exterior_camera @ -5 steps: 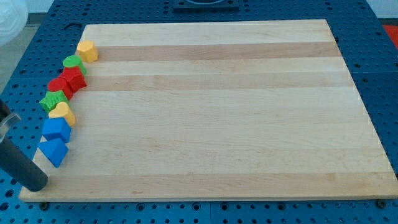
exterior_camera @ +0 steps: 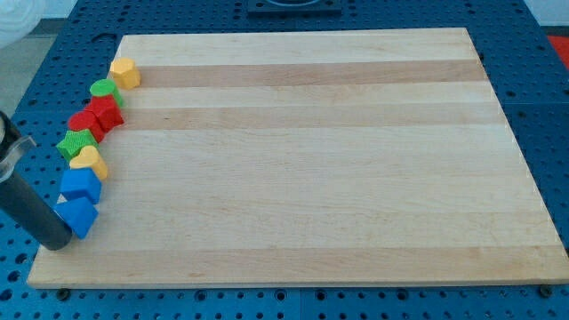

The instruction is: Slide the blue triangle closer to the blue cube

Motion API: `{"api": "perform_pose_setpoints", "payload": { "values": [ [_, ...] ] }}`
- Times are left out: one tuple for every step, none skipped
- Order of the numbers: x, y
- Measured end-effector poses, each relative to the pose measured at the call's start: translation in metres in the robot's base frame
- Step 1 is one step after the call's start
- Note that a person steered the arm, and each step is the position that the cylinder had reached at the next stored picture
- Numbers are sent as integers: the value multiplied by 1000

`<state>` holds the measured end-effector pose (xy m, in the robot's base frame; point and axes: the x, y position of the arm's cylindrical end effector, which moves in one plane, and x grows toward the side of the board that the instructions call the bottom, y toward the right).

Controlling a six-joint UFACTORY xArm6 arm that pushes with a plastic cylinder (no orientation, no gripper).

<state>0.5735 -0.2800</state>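
Rod end, my tip: a plain dark rod with nothing to open or close, clamped on nothing, standing at the view's lower left on the edge of the wooden board, touching or just beside the left side of the blue triangle; which of the two cannot be told. Blue triangle: lowest block in a slanted chain along the board's left edge, directly below the blue cube and touching it or nearly so. Yellow block, heart-like in shape: just above the blue cube, in contact with it. Green block: up and to the left of that, at the board's very edge. Red blocks, two: packed together above the green one, shapes not clear. Green round block: next up the chain. Yellow block: topmost, near the board's upper left corner. Blue perforated table: surrounds the board on all sides.
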Motion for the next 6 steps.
{"api": "perform_pose_setpoints", "payload": {
  "values": [
    [7, 0],
    [40, 1],
    [42, 19],
    [27, 30],
    [14, 30],
    [7, 28]
  ]
}}
